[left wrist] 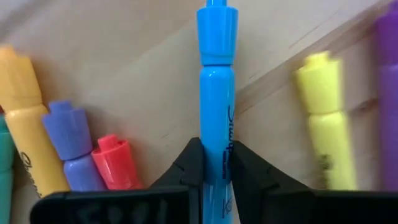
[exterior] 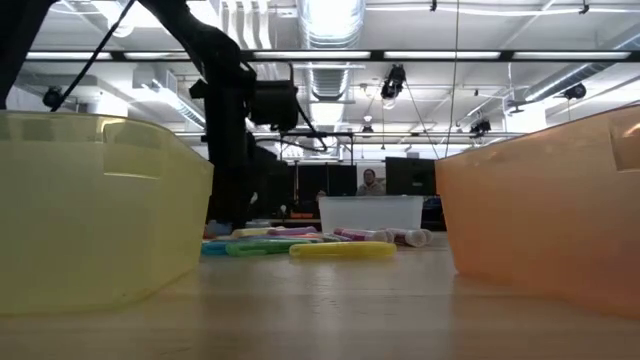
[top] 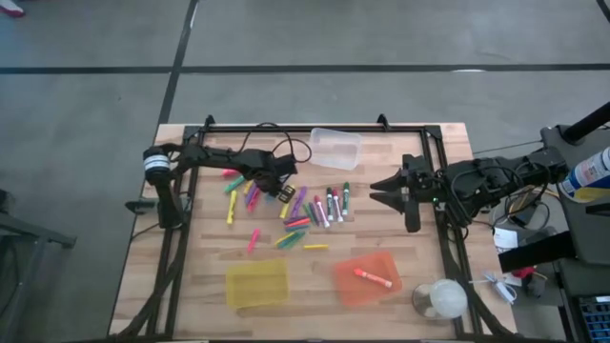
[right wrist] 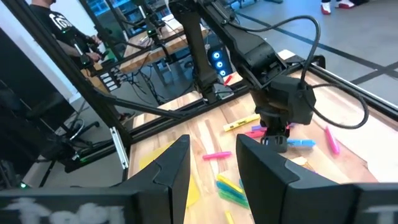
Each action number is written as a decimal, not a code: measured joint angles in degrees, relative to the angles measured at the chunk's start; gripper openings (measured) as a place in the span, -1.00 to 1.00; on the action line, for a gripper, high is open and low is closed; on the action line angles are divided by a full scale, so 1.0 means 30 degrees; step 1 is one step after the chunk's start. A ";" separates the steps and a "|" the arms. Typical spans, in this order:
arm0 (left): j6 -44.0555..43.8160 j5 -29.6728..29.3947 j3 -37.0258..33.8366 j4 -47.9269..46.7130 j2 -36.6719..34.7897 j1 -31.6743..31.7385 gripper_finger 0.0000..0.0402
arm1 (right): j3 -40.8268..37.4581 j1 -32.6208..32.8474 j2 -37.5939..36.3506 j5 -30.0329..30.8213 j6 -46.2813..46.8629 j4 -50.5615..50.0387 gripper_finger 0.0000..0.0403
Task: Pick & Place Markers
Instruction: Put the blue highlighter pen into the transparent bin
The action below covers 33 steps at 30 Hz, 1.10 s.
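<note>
Many markers (top: 305, 210) lie scattered on the middle of the wooden table, in pink, yellow, green, purple and white. My left gripper (top: 282, 188) stands over the left part of the pile, pointing down, shut on a blue marker (left wrist: 216, 81). The right wrist view shows this gripper (right wrist: 277, 138) with the blue marker (right wrist: 300, 142) level under it. My right gripper (top: 386, 188) waits open by the table's right side, touching nothing. One orange marker (top: 374, 277) lies in the orange bin (top: 355, 286). My left gripper pinches the blue marker's barrel (left wrist: 216, 134) between its two fingers (left wrist: 189, 165), below the cap. It comes from above, pointing down, with the fingers across the marker. The marker lies level in the hold. I cannot tell whether it is clear of the table.
A clear bin (top: 335, 146) stands at the far edge, a yellow bin (top: 255, 283) and the orange bin near the near edge. A round whitish object (top: 440, 300) sits at the near right corner. Yellow, purple and red markers (left wrist: 65, 143) lie close around the held one.
</note>
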 joint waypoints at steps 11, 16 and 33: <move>0.2313 -0.0070 0.3107 -0.0177 -0.1572 0.0044 -0.78 | 0.0000 0.0000 0.0000 0.0486 -0.0270 0.0095 -0.39; 0.6535 -0.0076 0.5824 0.0144 -0.1318 0.0144 -0.78 | 0.0000 0.0000 0.0000 0.0508 -0.0270 0.0144 -0.39; 1.7412 -0.1830 1.5013 -0.0313 0.5942 0.2234 -0.75 | -0.0007 0.0015 0.0007 0.1018 0.0197 0.1131 -0.39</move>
